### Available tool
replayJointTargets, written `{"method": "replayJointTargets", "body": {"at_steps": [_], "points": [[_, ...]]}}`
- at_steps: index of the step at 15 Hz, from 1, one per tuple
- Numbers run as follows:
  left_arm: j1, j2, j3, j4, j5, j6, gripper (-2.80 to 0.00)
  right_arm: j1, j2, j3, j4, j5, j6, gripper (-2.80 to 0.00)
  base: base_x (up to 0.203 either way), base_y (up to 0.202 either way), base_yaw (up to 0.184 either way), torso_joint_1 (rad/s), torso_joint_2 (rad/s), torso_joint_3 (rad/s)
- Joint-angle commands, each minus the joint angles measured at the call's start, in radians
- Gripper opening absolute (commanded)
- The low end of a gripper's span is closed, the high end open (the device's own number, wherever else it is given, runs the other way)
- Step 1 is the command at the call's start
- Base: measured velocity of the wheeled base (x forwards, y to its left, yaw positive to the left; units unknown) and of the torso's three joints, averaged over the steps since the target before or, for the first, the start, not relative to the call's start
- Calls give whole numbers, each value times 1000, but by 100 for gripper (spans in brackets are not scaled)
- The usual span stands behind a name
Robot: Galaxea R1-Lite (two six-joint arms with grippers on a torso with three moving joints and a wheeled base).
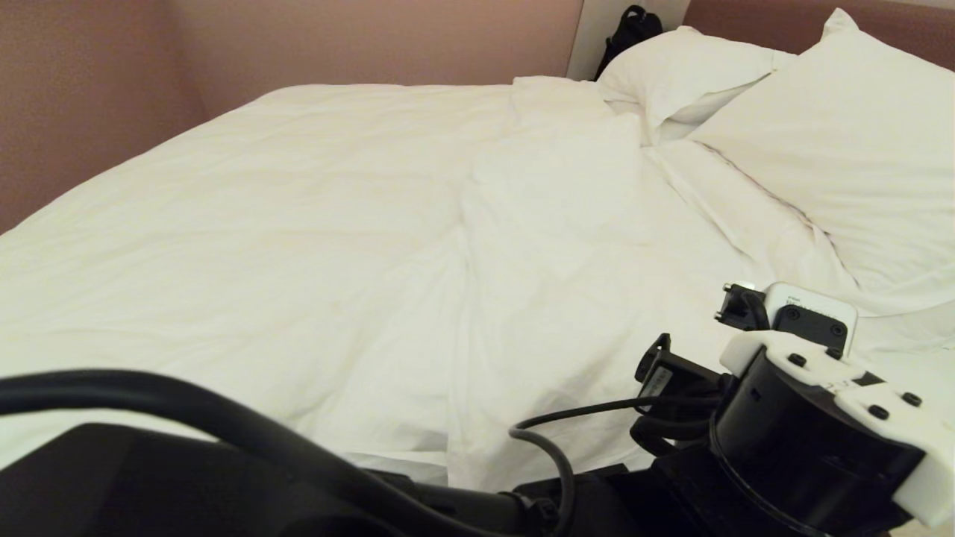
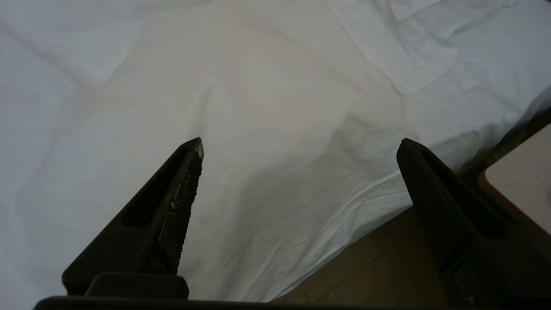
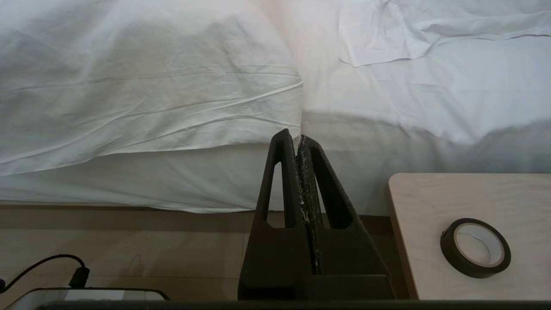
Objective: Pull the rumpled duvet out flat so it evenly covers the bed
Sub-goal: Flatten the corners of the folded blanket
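**Duvet spread across the bed, my left fingers wide and empty**

The duvet (image 1: 313, 246) lay across nearly the whole bed (image 3: 129, 185), mostly flat on my left side, with soft creases and one long raised fold running up its middle toward the headboard. Its near edge hung over the side of the mattress above the wooden floor (image 3: 129, 245).

My left gripper (image 2: 301, 148) hovered just over that near edge. Its fingers (image 2: 181, 198) stood far apart with only white cloth showing between them; they held nothing, and I could not tell whether the tips touched the fabric.

Further right, two white pillows (image 1: 843, 142) rested against the brownish headboard (image 1: 753, 22), the duvet's upper end bunched just in front of them. A black bag (image 1: 630, 30) sat in the corner behind the far pillow.

My right gripper (image 3: 299, 140) hung beside the bed, pointing at its side, with the fingers (image 3: 280, 181) pressed together and nothing between them. Just beside it stood a pale wooden counter (image 3: 430, 206) carrying a roll of dark tape (image 3: 475, 247).
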Motion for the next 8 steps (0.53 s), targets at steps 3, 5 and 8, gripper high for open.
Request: {"method": "replayJointTargets", "body": {"at_steps": [3,5,8], "points": [[48,-74,47,5,4,-14,0,0,0,0,0,0,0,-280,0,0,0,0,0,0],[88,-116,69,24,4,-15,0,0,0,0,0,0,0,-280,0,0,0,0,0,0],[191,-200,103,78,5,-19,0,0,0,0,0,0,0,-280,0,0,0,0,0,0]]}}
